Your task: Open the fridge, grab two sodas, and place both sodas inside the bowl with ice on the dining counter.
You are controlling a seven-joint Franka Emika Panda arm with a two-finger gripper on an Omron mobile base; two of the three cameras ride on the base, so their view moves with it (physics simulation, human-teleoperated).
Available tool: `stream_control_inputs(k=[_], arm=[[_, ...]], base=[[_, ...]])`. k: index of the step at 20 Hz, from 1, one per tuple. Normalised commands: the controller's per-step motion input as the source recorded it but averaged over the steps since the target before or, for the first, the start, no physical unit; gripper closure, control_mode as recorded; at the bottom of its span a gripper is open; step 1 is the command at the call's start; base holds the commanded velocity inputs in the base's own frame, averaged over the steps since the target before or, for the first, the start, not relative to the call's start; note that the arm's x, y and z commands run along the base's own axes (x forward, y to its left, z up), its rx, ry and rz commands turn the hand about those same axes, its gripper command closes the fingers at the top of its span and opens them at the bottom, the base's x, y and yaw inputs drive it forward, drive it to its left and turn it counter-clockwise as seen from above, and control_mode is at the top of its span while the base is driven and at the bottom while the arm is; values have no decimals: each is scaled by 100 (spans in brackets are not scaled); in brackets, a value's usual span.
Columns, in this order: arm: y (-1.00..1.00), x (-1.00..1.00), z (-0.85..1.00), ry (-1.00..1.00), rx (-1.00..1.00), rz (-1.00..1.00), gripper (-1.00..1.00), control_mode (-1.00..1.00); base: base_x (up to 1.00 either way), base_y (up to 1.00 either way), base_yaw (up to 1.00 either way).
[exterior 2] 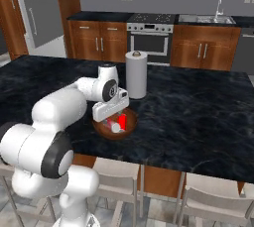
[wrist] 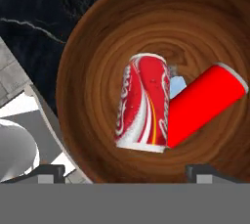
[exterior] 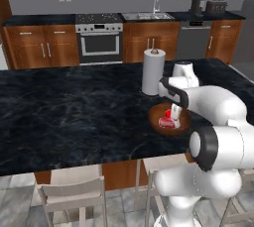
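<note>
While gripper (wrist: pixel 124 174) hangs wide open, empty, two soda cans (wrist: pixel 144 101) lie in wooden bowl (wrist: pixel 97 37) on black marble dining counter (exterior: pixel 74 112) w/ paper towel roll (exterior: pixel 153 71).

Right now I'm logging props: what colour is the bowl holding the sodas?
Brown, with a wood-grain ring pattern; the bowl shows best in the hand view.

two red cans are lying on their sides inside the brown bowl (wrist: pixel 97 61), above the two dark fingertips (wrist: pixel 49 173), which are standing wide apart with nothing between them. the marked can (wrist: pixel 144 103) is sitting between and above the fingertips; the plain can (wrist: pixel 205 103) is leaning against it, above the right fingertip. an ice piece (wrist: pixel 176 85) is peeking between them. the black counter (wrist: pixel 34 27) is showing beyond the bowl's rim.
</note>
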Motion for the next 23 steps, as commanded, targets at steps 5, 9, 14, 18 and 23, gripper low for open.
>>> stream_control_inputs(k=[5,9,14,18,23], arm=[[-6,-43,47,-5,2,0,-100,-100],[0,-57,41,0,7,-1,-100,-100],[9,-59,51,0,12,-9,-100,-100],[25,-49,46,0,12,-16,-100,-100],[33,-40,24,0,11,-20,-100,-100]], base=[[0,0,0],[0,0,0],[0,0,0],[0,0,0],[0,0,0]])
